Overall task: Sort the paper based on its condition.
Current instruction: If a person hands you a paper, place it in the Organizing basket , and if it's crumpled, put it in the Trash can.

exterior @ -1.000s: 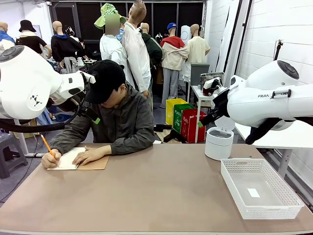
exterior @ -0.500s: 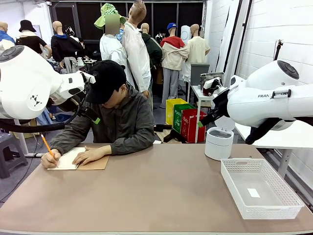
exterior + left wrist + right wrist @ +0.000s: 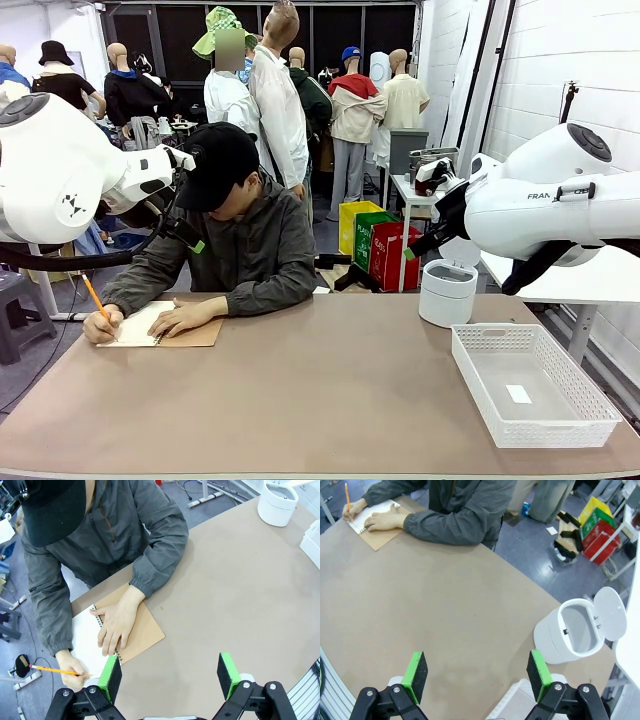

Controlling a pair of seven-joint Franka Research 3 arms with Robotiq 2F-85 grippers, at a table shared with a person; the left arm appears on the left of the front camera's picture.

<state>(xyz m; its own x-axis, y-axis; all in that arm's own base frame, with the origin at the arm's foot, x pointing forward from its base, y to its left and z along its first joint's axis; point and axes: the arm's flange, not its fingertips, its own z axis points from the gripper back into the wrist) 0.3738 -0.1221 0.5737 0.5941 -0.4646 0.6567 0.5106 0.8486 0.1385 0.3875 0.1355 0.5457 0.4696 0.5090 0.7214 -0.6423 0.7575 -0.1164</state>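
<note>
Loose paper is in view. A person at the far left of the table writes with an orange pencil (image 3: 97, 298) on a spiral notepad (image 3: 150, 325) with brown backing, one hand flat on it. My left gripper (image 3: 168, 667) hangs open high above the table, looking down on the notepad (image 3: 87, 635), with nothing between its green pads. My right gripper (image 3: 476, 667) is open too, high over the bare middle of the table, holding nothing.
A white mesh basket (image 3: 590, 420) stands at the front right with a small white slip lying in it. A white round bin (image 3: 447, 290) with its lid flipped up stands behind the basket. The brown tabletop (image 3: 330, 390) lies bare between them and the person.
</note>
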